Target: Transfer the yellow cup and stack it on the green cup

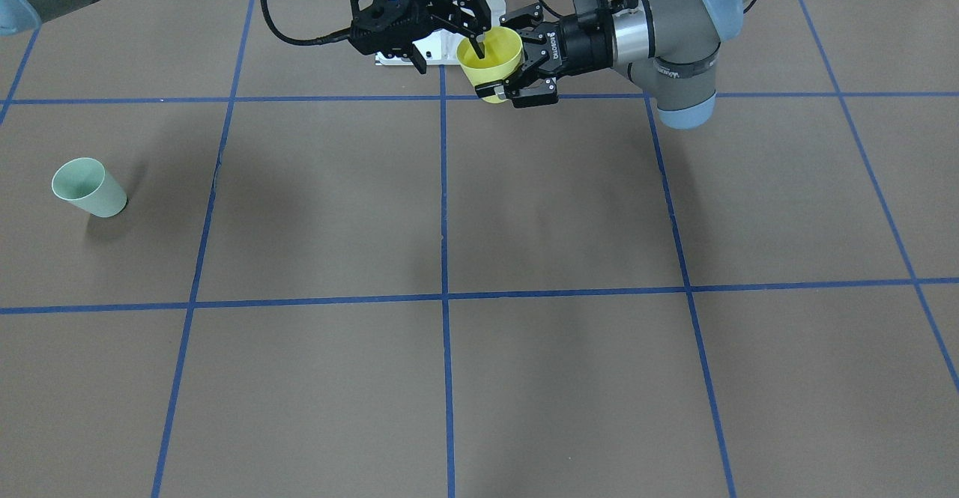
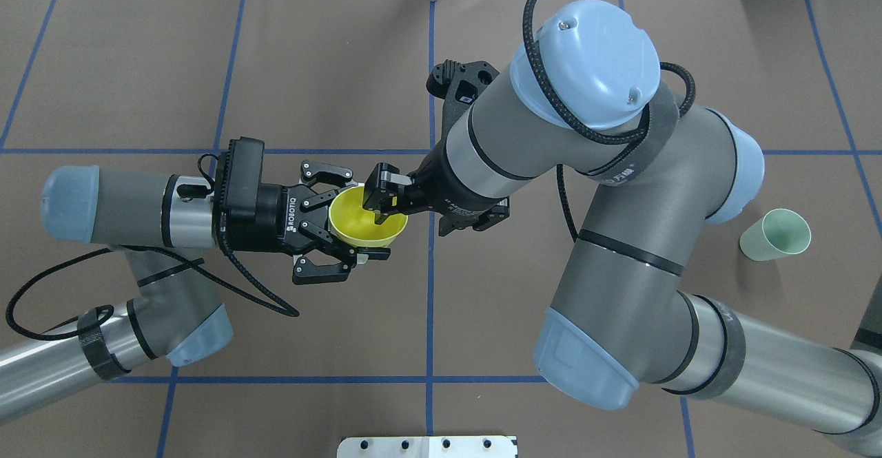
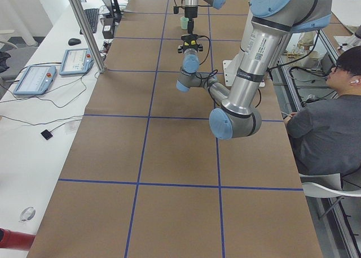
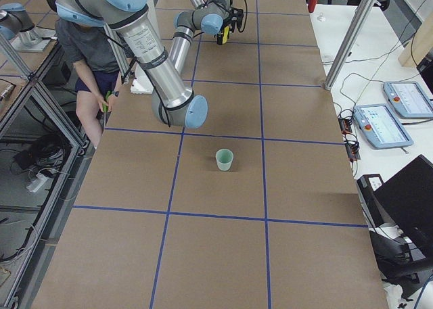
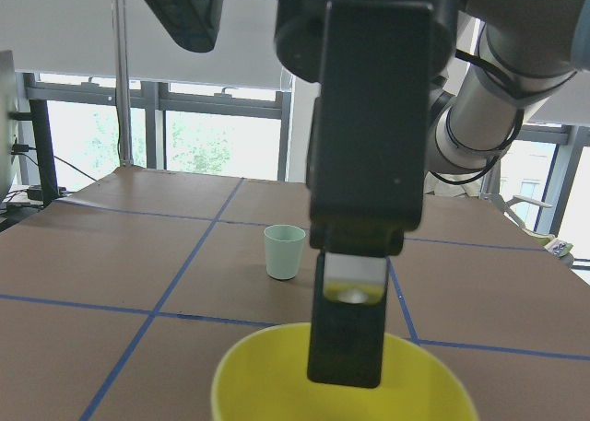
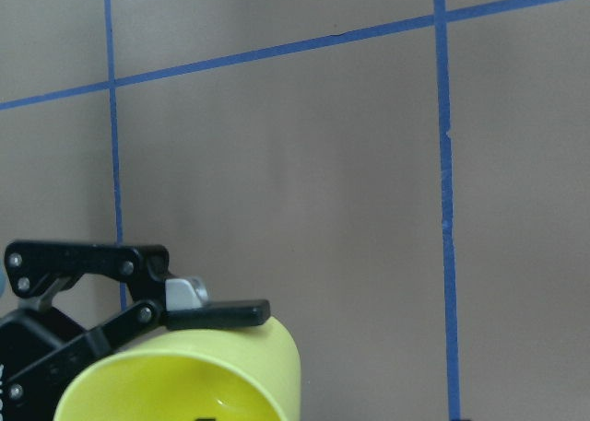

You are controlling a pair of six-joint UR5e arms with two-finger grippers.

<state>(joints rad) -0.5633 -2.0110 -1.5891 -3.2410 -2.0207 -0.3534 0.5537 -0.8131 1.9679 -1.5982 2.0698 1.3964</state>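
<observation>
Above the bench [image 2: 310,65], the left hand [image 2: 364,219] clasps the yellow cup [image 2: 355,215] by its outer wall, well apart from the green cup [image 2: 775,235] standing at the robot's right. The right hand [image 2: 427,218] gapes wide, one finger [image 2: 381,211] inside the rim. It should pinch that wall firmly before the left releases.

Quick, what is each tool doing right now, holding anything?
Left tool: closed on the yellow cup, holding it off the table.
Right tool: open, one finger inside the cup, not gripping yet.
</observation>
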